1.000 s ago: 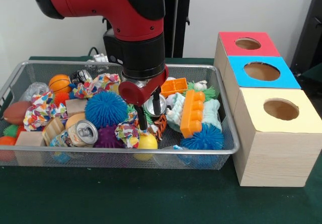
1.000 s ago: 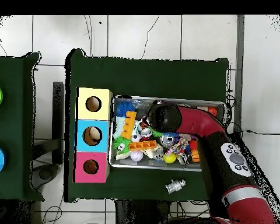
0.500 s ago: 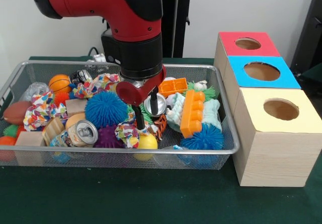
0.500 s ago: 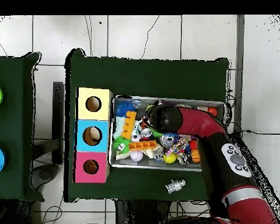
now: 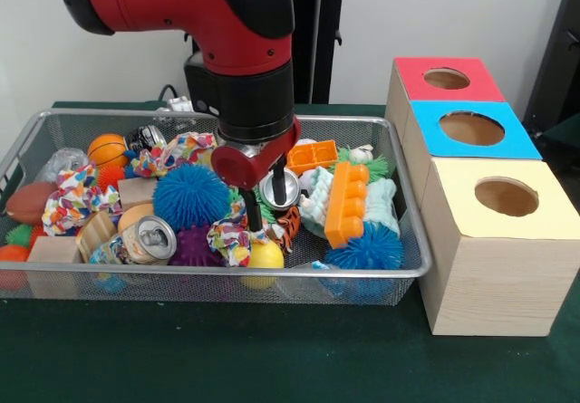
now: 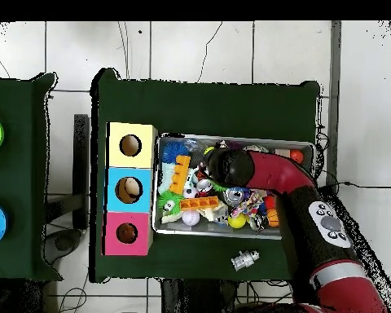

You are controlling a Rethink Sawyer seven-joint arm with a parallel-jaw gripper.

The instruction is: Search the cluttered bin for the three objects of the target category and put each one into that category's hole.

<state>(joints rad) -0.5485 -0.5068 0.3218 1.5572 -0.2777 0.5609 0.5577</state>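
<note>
Since the previous frame, gripper [image 5: 265, 202] has shifted slightly rightward above the bin [image 5: 208, 120]. Left of it sits the soda can [image 5: 149, 238]; its parted fingers straddle patterned cloth [image 5: 228, 238], gripping nothing. Rightward stand the boxes [image 5: 471, 127]; no target is secured.

Arm [image 5: 181, 4] cut off above, bin [image 5: 27, 140] partly hidden, perhaps

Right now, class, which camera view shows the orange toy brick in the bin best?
The front view: the orange toy brick stands clear right of the gripper, studs visible. The overhead view shows it only as a small orange strip.
</note>
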